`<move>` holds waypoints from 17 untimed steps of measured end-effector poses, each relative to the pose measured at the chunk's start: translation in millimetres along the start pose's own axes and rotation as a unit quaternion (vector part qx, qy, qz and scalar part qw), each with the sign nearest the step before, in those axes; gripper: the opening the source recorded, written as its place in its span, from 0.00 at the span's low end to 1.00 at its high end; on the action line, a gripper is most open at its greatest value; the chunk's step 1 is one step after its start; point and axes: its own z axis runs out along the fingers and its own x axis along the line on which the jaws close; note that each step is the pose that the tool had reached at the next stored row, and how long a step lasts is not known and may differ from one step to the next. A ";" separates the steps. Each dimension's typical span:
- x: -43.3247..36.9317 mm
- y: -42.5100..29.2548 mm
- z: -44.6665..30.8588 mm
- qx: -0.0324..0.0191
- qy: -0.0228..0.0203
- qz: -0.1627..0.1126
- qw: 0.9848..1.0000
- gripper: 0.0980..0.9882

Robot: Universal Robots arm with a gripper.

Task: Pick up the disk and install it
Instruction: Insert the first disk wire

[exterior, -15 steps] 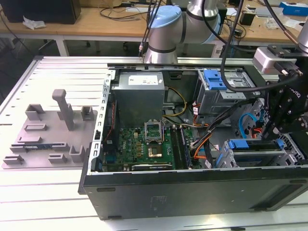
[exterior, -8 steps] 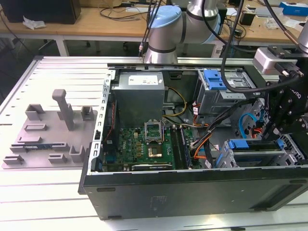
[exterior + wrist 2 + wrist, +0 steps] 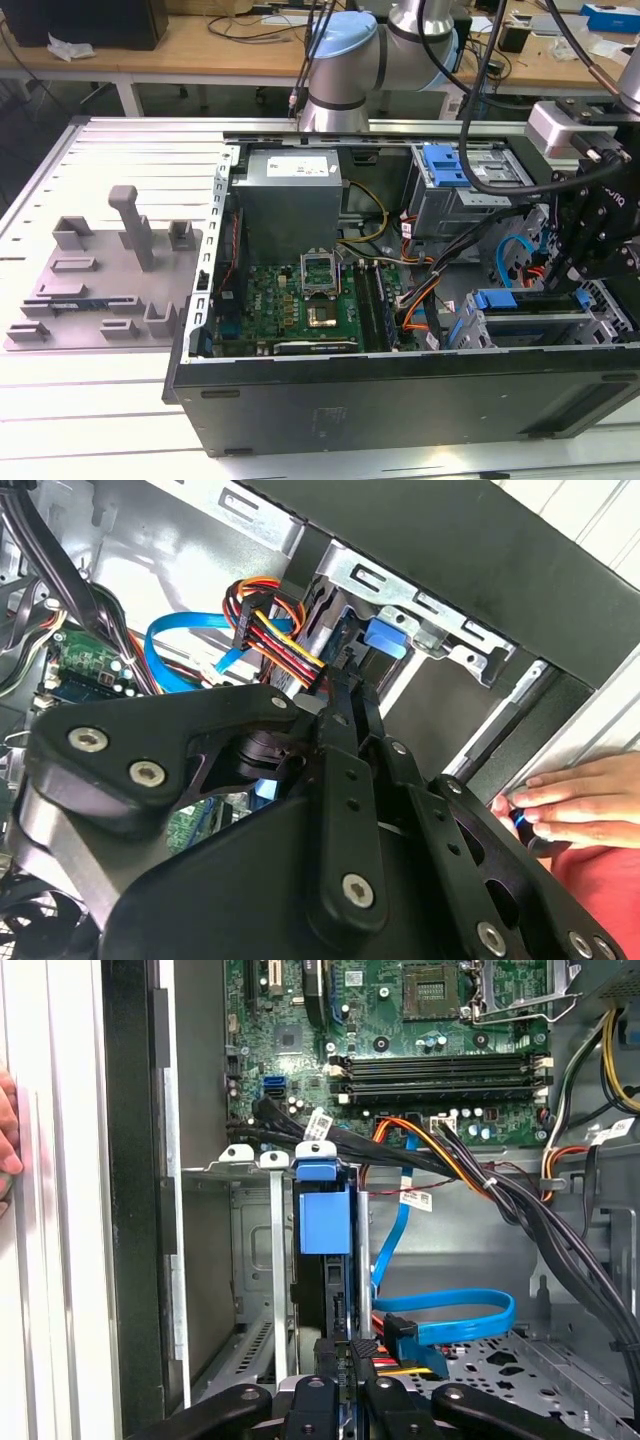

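The disk (image 3: pixel 325 1220) stands on edge in a slot of the metal drive cage (image 3: pixel 250 1260) inside the open computer case, its bright blue carrier on the end away from me. The exterior view has its blue carrier (image 3: pixel 508 300) in the cage at the case's right end. My gripper (image 3: pixel 350 1365) hangs just over the disk's near end, by the red-and-yellow power plug (image 3: pixel 395 1360). In both wrist views its fingers (image 3: pixel 340 715) lie close together, shut. I cannot tell whether they touch the disk.
A person's hand (image 3: pixel 570 810) is over the white table beside the case. A blue data cable (image 3: pixel 450 1310) and black cable bundles (image 3: pixel 520 1210) cross nearby. The motherboard (image 3: pixel 300 300) fills the case's middle. A grey fixture tray (image 3: pixel 100 290) lies on the exterior view's left.
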 end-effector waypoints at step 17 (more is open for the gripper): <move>-0.2 0.1 2.5 0.000 0.000 -0.004 1.000 0.08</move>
